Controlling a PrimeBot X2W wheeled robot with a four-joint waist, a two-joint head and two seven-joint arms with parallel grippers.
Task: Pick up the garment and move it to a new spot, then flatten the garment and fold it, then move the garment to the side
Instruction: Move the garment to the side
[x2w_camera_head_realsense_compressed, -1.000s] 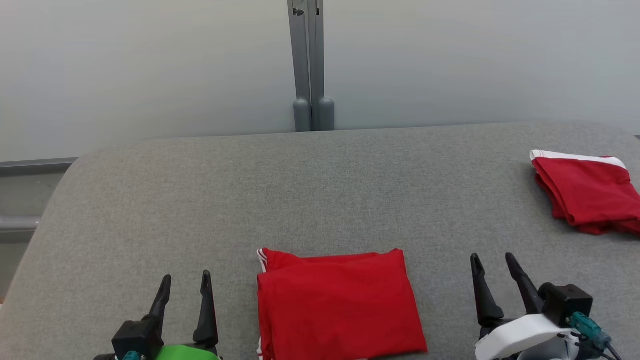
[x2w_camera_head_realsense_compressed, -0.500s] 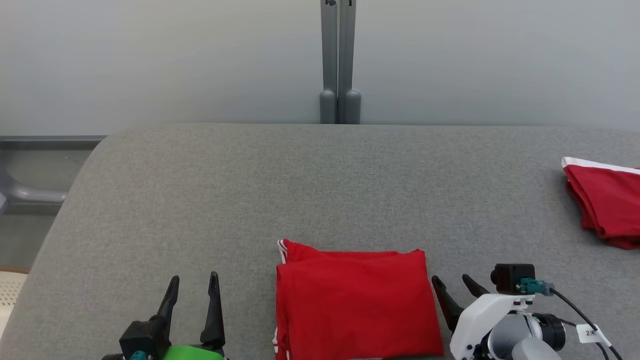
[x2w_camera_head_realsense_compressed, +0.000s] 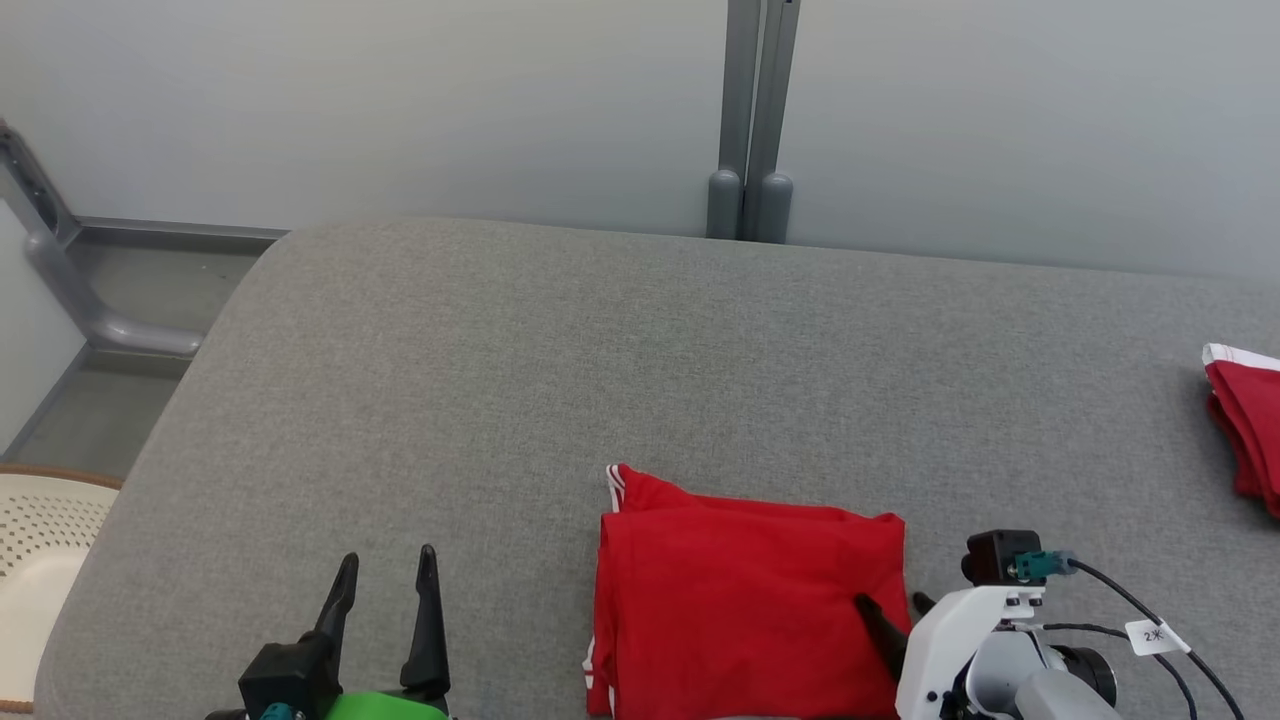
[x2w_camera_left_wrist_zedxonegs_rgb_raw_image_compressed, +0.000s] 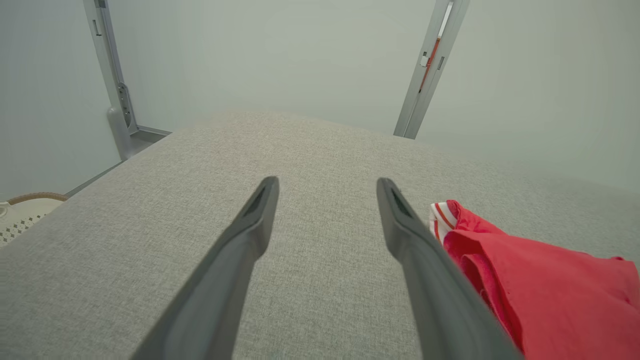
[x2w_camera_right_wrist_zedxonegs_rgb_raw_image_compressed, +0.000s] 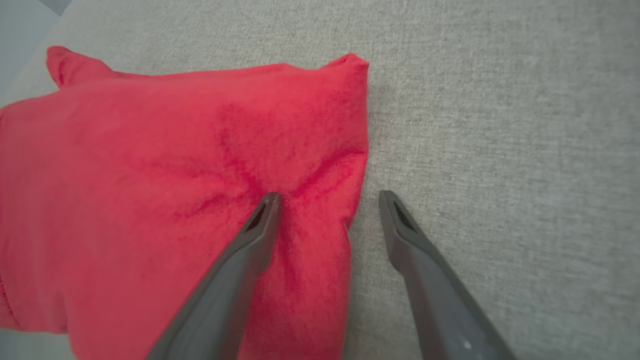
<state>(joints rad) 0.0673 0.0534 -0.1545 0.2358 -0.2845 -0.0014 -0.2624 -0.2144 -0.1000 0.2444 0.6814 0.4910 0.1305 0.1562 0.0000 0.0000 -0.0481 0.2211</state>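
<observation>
The garment (x2w_camera_head_realsense_compressed: 745, 590) is red with white trim, folded into a rectangle near the front of the grey table (x2w_camera_head_realsense_compressed: 560, 360). My right gripper (x2w_camera_head_realsense_compressed: 892, 612) is open and straddles the garment's right edge. In the right wrist view, one finger (x2w_camera_right_wrist_zedxonegs_rgb_raw_image_compressed: 260, 225) presses on the red cloth (x2w_camera_right_wrist_zedxonegs_rgb_raw_image_compressed: 165, 165) and the other stands on bare grey surface; the right gripper (x2w_camera_right_wrist_zedxonegs_rgb_raw_image_compressed: 327, 200) is open. My left gripper (x2w_camera_head_realsense_compressed: 385, 575) is open and empty, left of the garment. The left wrist view shows the left gripper (x2w_camera_left_wrist_zedxonegs_rgb_raw_image_compressed: 327, 185) over bare table, with the garment (x2w_camera_left_wrist_zedxonegs_rgb_raw_image_compressed: 540, 270) to its right.
A second folded red garment (x2w_camera_head_realsense_compressed: 1245, 425) lies at the table's right edge. A grey post (x2w_camera_head_realsense_compressed: 750, 120) stands behind the table against the pale wall. A cream perforated basket (x2w_camera_head_realsense_compressed: 40, 560) sits on the floor past the table's left edge.
The head camera has turned left, shifting the whole scene right. My right gripper has turned inward and moved onto the garment's right edge. The left gripper has moved slightly left.
</observation>
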